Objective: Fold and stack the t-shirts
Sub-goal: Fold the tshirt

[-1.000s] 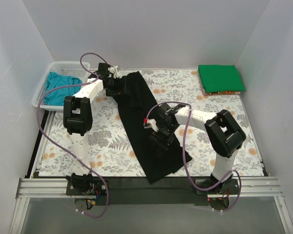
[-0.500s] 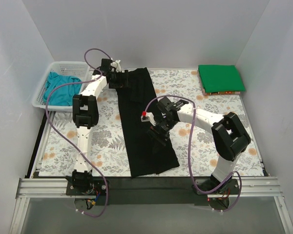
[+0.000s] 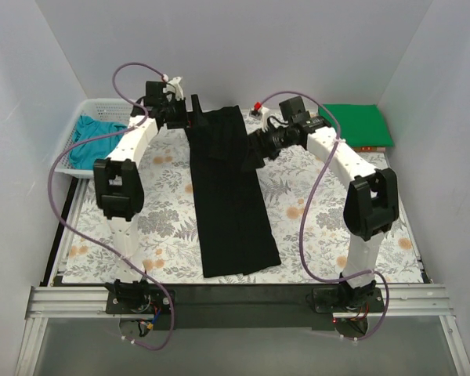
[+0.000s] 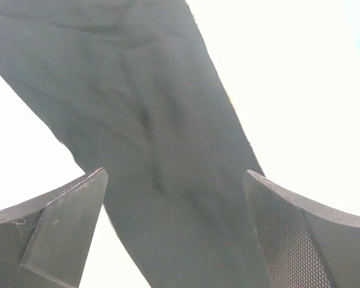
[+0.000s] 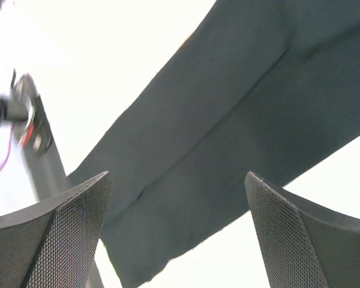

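The black t-shirt [image 3: 229,196] lies as a long narrow strip down the middle of the table, from the back edge to near the front. My left gripper [image 3: 193,117] is at the strip's back left corner, and its wrist view shows the fingers [image 4: 66,234] wide apart with the black cloth [image 4: 168,150] below them. My right gripper [image 3: 255,150] is at the strip's right edge near the back, open, with the black cloth [image 5: 228,120] below it. The green t-shirt [image 3: 352,125] lies folded at the back right. The teal t-shirt [image 3: 94,135] is bunched in the basket.
A white mesh basket [image 3: 110,106] stands at the back left corner. The green shirt rests on a flat board whose orange edge [image 3: 359,148] shows. A floral cloth [image 3: 329,227] covers the table. White walls close in the back and sides.
The black shirt went from lying slanted to a straight strip. My right gripper left the middle of the strip and moved to its back right edge. My left gripper shifted slightly at the back corner.
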{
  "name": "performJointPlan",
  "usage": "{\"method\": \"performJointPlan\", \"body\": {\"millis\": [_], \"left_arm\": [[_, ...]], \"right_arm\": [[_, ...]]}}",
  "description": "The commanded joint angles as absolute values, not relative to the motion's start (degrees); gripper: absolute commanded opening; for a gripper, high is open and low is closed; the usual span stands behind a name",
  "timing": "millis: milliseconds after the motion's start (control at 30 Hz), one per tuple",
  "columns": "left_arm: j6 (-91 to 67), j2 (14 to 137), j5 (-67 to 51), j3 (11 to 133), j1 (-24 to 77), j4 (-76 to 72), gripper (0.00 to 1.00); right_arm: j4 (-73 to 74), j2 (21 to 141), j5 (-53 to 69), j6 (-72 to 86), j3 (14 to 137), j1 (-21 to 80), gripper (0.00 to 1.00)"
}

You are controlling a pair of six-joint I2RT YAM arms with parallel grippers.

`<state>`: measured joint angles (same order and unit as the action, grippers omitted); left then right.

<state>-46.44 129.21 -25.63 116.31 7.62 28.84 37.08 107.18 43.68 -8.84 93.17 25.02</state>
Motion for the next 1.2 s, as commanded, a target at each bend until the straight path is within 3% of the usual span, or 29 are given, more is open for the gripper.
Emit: {"method": "performJointPlan", "body": {"millis": [0, 167, 300, 467, 867, 1167], "left_arm": [[-51.67, 113.84, -32.34, 105.42, 7.38, 26.03, 0.98], [-53.79, 104.78, -33.84, 88.27, 7.38, 20.75, 0.97], [-55.98, 105.82, -38.21, 84.83, 7.47, 20.13, 0.87], [-56.78, 109.07, -38.85, 82.44, 7.65, 19.69, 0.81], [-56.78, 111.45, -37.09, 81.74, 7.65, 19.25, 0.81], [-56.95, 110.48, -35.77, 80.68, 7.65, 19.16, 0.81]], "right_arm": [[30.59, 113.01, 42.72, -1.77, 101.85, 25.58, 0.98], [24.1, 121.88, 42.36, 3.16, 110.2, 25.58, 0.98], [20.39, 126.73, 39.92, 7.29, 114.51, 25.84, 0.98], [13.91, 130.24, 35.6, 9.75, 112.94, 25.93, 0.98], [9.41, 138.95, 30.59, 13.97, 115.05, 24.44, 0.98], [8.09, 138.79, 28.31, 19.94, 109.87, 21.89, 0.98]]}}
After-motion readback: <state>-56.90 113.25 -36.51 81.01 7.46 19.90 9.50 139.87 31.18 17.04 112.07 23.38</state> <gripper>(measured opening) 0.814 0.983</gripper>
